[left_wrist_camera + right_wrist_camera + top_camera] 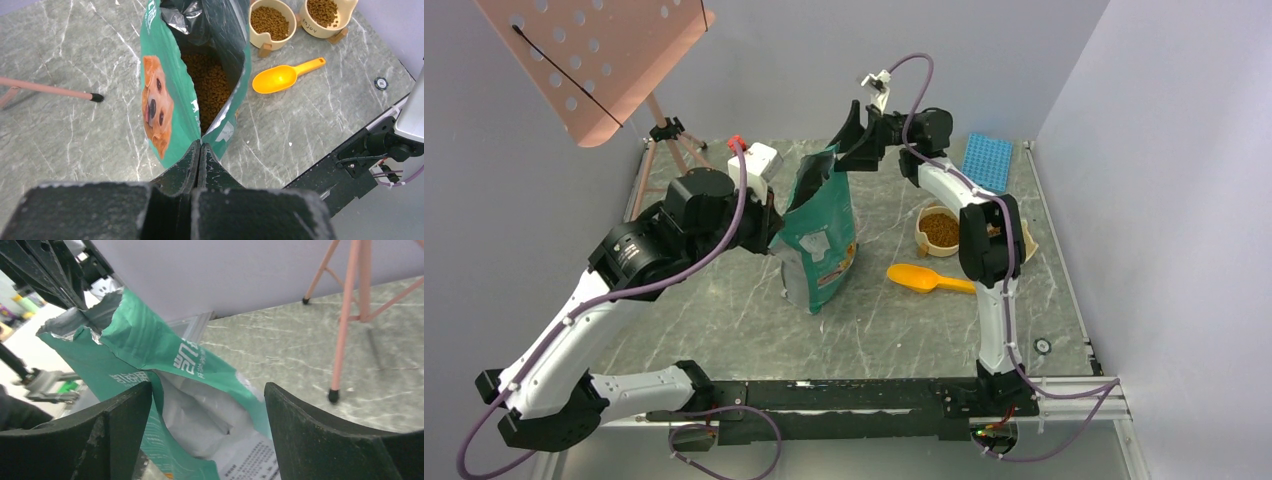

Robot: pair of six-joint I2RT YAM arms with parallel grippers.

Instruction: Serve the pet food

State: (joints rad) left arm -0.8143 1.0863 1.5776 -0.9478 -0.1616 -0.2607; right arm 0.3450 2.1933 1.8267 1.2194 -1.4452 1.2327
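The pet food, dark-brown kibble (pixel 210 85), lies inside the open green dog-picture bag (pixel 819 235), which stands upright mid-table. More kibble fills two beige bowls (pixel 270 22) (pixel 322 11); in the top view one bowl (pixel 941 230) shows and the right arm hides the other. My left gripper (pixel 200 146) is shut on the bag's near side edge, also seen in the top view (pixel 769 228). My right gripper (pixel 852 135) is open at the bag's top far corner. In the right wrist view its fingers (pixel 207 405) straddle the bag's torn rim (pixel 150 340) without closing on it.
An orange scoop (pixel 924 278) lies empty on the table right of the bag, also in the left wrist view (pixel 280 77). A blue rack (pixel 987 160) sits at the back right. A pink music stand (pixel 594 60) on a tripod stands back left.
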